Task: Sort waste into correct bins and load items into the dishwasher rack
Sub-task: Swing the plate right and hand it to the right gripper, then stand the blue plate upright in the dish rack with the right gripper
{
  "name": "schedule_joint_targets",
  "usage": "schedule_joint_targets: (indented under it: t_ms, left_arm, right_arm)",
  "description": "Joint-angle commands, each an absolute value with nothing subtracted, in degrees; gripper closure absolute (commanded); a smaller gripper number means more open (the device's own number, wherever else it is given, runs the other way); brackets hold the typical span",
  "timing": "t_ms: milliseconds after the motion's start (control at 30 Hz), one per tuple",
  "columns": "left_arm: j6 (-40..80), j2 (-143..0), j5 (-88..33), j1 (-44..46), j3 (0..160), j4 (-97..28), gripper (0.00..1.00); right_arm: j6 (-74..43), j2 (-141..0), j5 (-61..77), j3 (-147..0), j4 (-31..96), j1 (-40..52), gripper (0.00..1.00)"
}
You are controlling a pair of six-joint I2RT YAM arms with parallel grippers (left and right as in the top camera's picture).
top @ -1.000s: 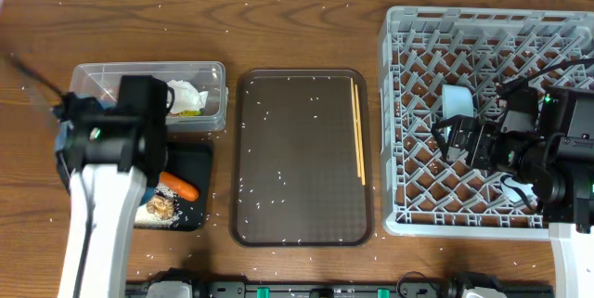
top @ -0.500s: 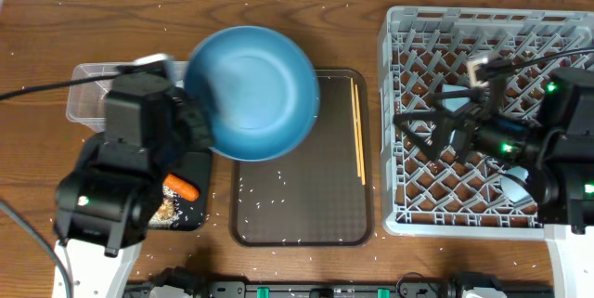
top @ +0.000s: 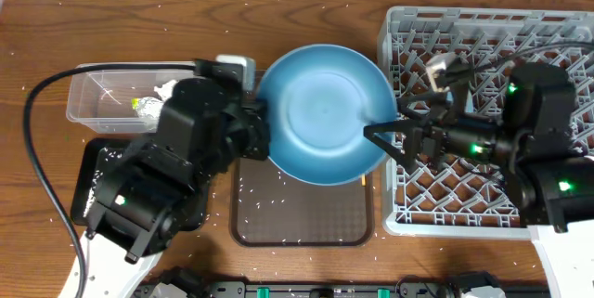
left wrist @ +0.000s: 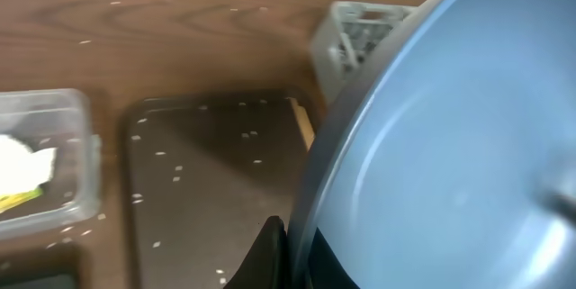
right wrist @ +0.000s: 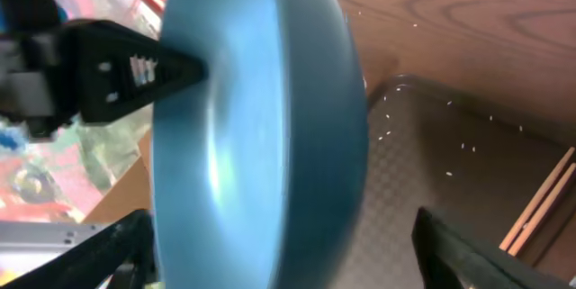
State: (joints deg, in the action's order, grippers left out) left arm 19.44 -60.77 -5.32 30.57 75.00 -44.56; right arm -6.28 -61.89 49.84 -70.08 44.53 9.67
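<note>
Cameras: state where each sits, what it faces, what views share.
Overhead: above the table, looking down at the large round blue plate; left gripper and right gripper show.
Left wrist: close against the plate's rim, which its gripper clamps.
Right wrist: faces the plate edge-on, its open fingers low in frame.
All share the plate.

From overhead, the large blue plate (top: pixel 325 112) covers the far half of the brown rectangular serving tray (top: pixel 306 214). The left arm (top: pixel 176 177) hides most of the shallow black rectangular tray (top: pixel 90 173). The right arm (top: pixel 538 149) hides the middle of the grey plastic lattice rack (top: pixel 483 19). Both wrist views show the plate blurred and cut off at the edges. The right one probably crops the wooden chopsticks (right wrist: pixel 543 197) too.
</note>
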Motion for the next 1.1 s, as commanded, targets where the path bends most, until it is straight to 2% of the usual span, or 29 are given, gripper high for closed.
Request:
schedule_joint_targets:
  t_ms: [0, 167, 233, 467, 567, 667, 767, 833, 1000, 1067]
  left_arm:
    - [19.3, -60.8, -6.0, 33.3, 76.0, -43.3, 0.94]
    - [19.3, -62.0, -4.9, 36.1, 76.0, -42.3, 0.94]
    - [19.3, -62.5, -4.7, 36.6, 76.0, -42.3, 0.94]
    - [19.1, -63.0, -2.9, 36.7, 76.0, -42.3, 0.94]
    - [19.1, -63.0, -2.9, 36.7, 76.0, -42.2, 0.9]
    - [19.1, -63.0, -3.0, 36.7, 76.0, -41.9, 0.83]
    - [19.1, -63.0, -3.0, 36.7, 76.0, -41.2, 0.83]
    - [19.1, -62.9, -3.0, 36.7, 76.0, -40.9, 0.83]
    - [19.1, -62.8, -2.9, 36.7, 76.0, -40.8, 0.46]
    - [19.0, -62.6, -2.9, 36.7, 76.0, -40.8, 0.44]
  right_arm:
    - [-6.9, -63.8, 48.0, -70.4, 43.0, 12.8, 0.26]
    - [-6.8, -66.3, 47.0, -70.4, 42.0, 15.6, 0.53]
    - [-6.8, -67.0, 45.8, -70.4, 42.6, 15.7, 0.6]
    - [-5.2, -67.0, 43.7, -70.4, 43.6, 15.7, 0.64]
    - [-5.3, -67.0, 41.0, -70.4, 44.8, 15.7, 0.66]
    - [-5.3, -67.0, 37.7, -70.4, 46.4, 15.7, 0.76]
    - [-5.3, -67.0, 35.3, -70.4, 47.6, 15.7, 0.83]
    - [-5.3, -66.8, 33.8, -70.4, 48.1, 15.7, 0.83]
    - [-6.7, -65.5, 26.3, -70.5, 49.8, 15.5, 0.89]
    - [-7.5, -64.6, 22.1, -70.5, 50.8, 14.9, 0.91]
